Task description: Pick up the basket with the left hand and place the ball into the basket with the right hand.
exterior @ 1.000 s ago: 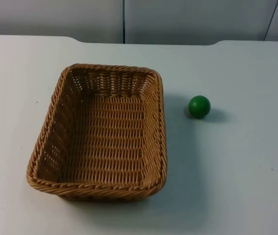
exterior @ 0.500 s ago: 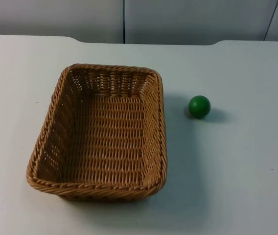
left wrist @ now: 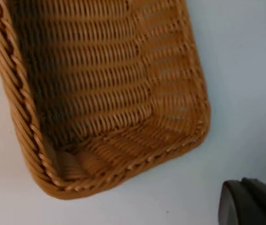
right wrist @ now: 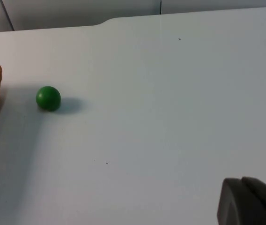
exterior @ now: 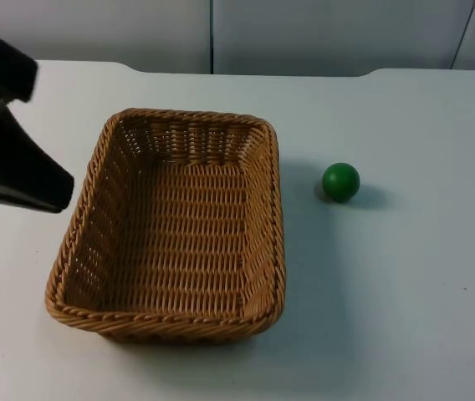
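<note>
Jaws of the left gripper (exterior: 28,188) are shut; in the top view the arm is a dark, smeared shape just beside the wicker basket's (exterior: 171,225) left wall, and its wrist view gives one black fingertip (left wrist: 250,204) and no sight of a gap. The right gripper's jaws are likewise shut; that arm waits, with a single fingertip (right wrist: 247,201) over bare white surface (exterior: 405,292). The basket sits flat on the surface, empty, its braided rim (left wrist: 25,108) unheld, and the left wrist view looks down across one of its corners. The small green ball (exterior: 340,181) rests on the surface well apart from the basket's right wall, also seen from the right wrist (right wrist: 48,98). The step in hand looks like the left arm's approach to the basket, probably toward the left rim. Next it needs the jaws opened, brought astride that woven wall, closed firmly and lifted level, before the right arm goes for the ball.
</note>
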